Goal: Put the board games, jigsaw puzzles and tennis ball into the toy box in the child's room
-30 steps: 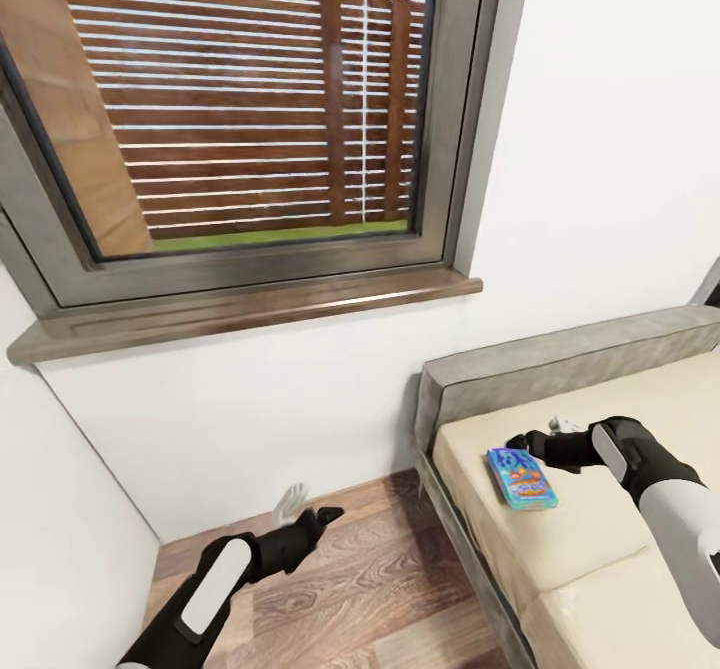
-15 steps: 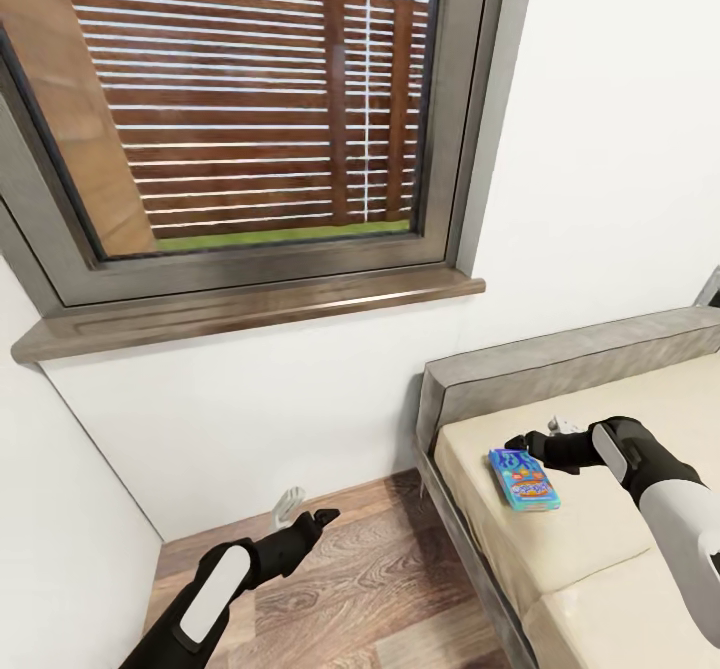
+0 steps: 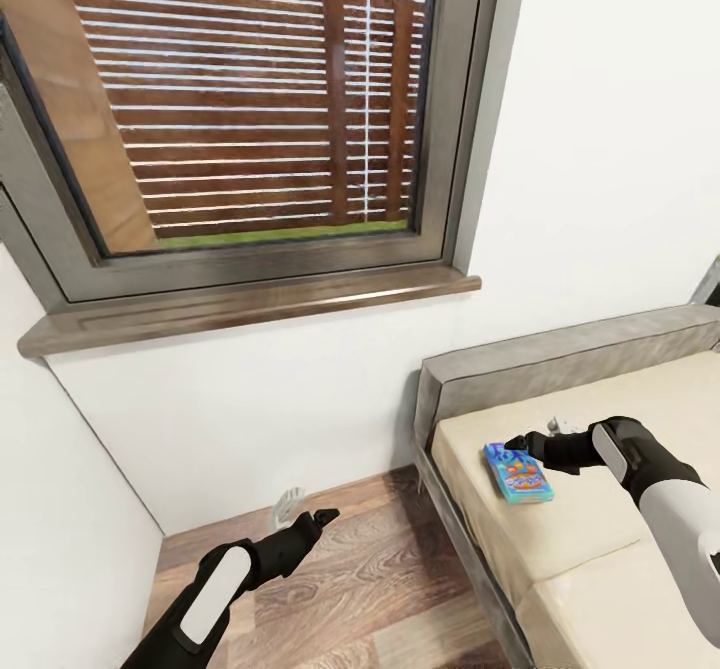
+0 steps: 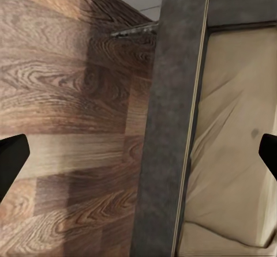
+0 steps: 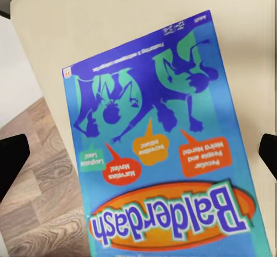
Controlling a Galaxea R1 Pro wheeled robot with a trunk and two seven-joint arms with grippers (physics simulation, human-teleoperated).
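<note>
The left gripper (image 3: pixel 300 515) is held with jaws spread wide and empty above the wood-plank floor (image 3: pixel 370 569), beside the bed (image 3: pixel 600 539). The right gripper (image 3: pixel 540 434) is poised just above a blue board game (image 3: pixel 518 473), its jaws open wide and apart from the cover. The box is seen lying flat near the mattress's floor-side edge, bare mattress around it. Beyond, the grey headboard (image 3: pixel 560 359) is set against the white wall (image 3: pixel 600 169) under a dark-framed window (image 3: pixel 260 119).

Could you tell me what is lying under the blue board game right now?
The blue board game lies flat on the bed's beige mattress, near the grey headboard. The patch of mattress directly beneath it is covered. The right gripper hovers above it, open.
</note>
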